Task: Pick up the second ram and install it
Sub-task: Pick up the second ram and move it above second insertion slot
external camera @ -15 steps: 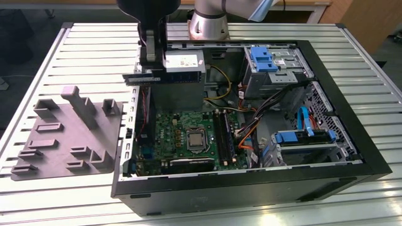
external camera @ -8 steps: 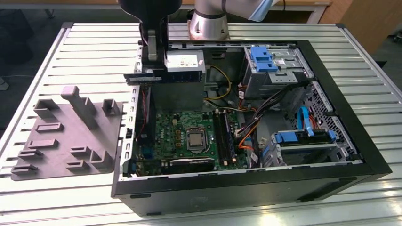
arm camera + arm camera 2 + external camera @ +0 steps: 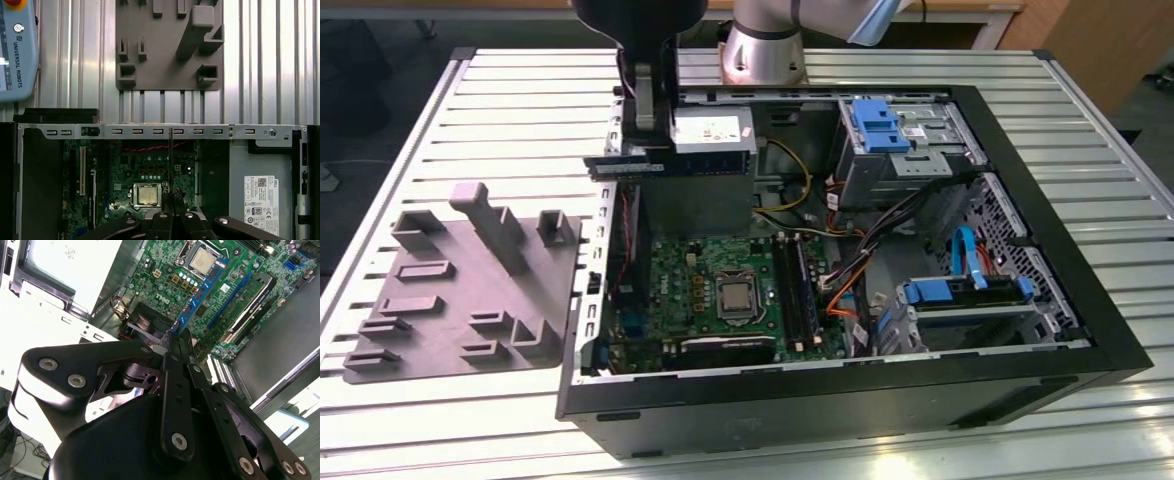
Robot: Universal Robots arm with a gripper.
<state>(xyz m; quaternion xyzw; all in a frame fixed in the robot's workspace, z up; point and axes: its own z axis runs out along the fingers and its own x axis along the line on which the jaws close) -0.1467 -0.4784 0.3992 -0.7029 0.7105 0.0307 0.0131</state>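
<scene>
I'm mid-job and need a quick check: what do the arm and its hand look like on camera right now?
The arm is a silver-grey metal tube with a pale blue joint cap. The hand is matte black. It is built from flat linked bars pinned with silver screws, and these narrow to two slim fingers on a rounded black body.

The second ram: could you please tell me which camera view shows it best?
The second wrist view: the second ram shows its chip-bearing face, running out from the gripper shut on it. The exterior view shows it as a dark strip under the gripper; the first wrist view shows it edge-on, a thin line.
</scene>
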